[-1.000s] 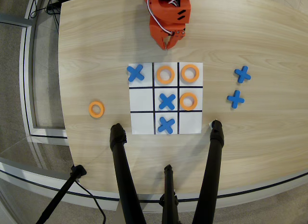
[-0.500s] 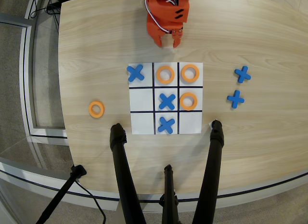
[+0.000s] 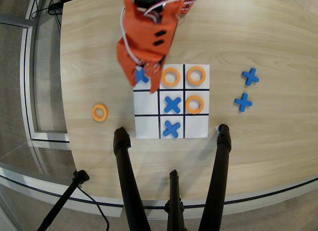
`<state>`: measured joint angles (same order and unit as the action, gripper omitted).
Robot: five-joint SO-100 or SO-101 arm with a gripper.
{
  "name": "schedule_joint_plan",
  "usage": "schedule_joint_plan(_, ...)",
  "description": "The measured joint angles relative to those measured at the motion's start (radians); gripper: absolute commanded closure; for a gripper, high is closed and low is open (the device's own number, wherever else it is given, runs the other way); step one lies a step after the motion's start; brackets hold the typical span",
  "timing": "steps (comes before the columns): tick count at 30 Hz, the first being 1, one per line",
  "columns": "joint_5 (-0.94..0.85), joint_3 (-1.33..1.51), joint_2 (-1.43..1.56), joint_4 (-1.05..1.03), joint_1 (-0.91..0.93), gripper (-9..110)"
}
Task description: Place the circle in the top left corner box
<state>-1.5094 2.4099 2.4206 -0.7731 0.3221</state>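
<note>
An orange ring (image 3: 99, 112) lies loose on the wooden table, left of the paper grid (image 3: 146, 126). Three like rings sit in grid cells: upper middle (image 3: 171, 77), upper right (image 3: 196, 75) and middle right (image 3: 195, 104). The lower right corner cell (image 3: 197, 127), as this view shows it, is white and bare; it lies diagonally opposite the corner cell with a blue cross (image 3: 142, 75). My orange gripper (image 3: 141, 87) hangs over that cross cell, far from the loose ring. Its fingers stand apart with the cross showing between them, and it holds no ring.
Blue crosses lie in the centre cell (image 3: 172, 104) and the lower middle cell (image 3: 171, 128). Two spare crosses (image 3: 250, 76) (image 3: 243, 101) lie on the table right of the grid. Black tripod legs (image 3: 125, 166) (image 3: 218, 171) rise over the table's near edge.
</note>
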Motion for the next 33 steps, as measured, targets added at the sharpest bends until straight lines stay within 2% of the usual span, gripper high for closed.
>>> schedule_joint_plan(9,-0.003,-0.172,-0.385,0.324,0.138,85)
schedule_joint_plan(20,-0.100,-0.210,-0.749,0.617,0.224,85)
schedule_joint_plan(33,-0.225,-0.442,-1.057,0.584,0.250,85)
